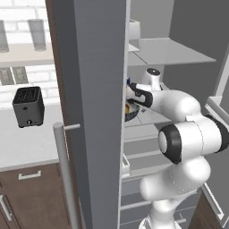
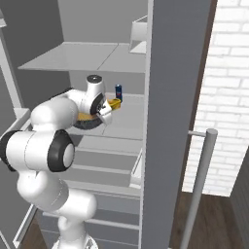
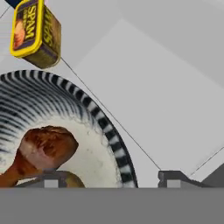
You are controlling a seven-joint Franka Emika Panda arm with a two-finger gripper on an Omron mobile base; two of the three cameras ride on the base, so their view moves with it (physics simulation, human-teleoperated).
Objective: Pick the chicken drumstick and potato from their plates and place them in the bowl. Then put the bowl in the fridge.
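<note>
The dark grey bowl [image 3: 94,113] stands on a middle shelf [image 3: 153,87] inside the open fridge [image 1: 96,112]. In it lie the reddish-brown chicken drumstick [image 3: 43,148] and, partly hidden behind my gripper, the golden potato [image 3: 73,179]. My gripper [image 3: 111,179] is open, with one fingertip over the bowl's inside and the other outside, so the rim runs between them. From the base views the hand [image 2: 103,113] reaches over the bowl [image 2: 86,124], and the bowl [image 1: 131,112] peeks past the door edge. The plates are out of view.
A yellow Spam tin [image 3: 35,33] lies on the shelf just beyond the bowl, with a blue can [image 2: 118,91] behind it. The fridge door [image 2: 175,121] with its bar handle [image 2: 199,185] stands open beside the arm. A toaster [image 1: 28,106] sits on the counter.
</note>
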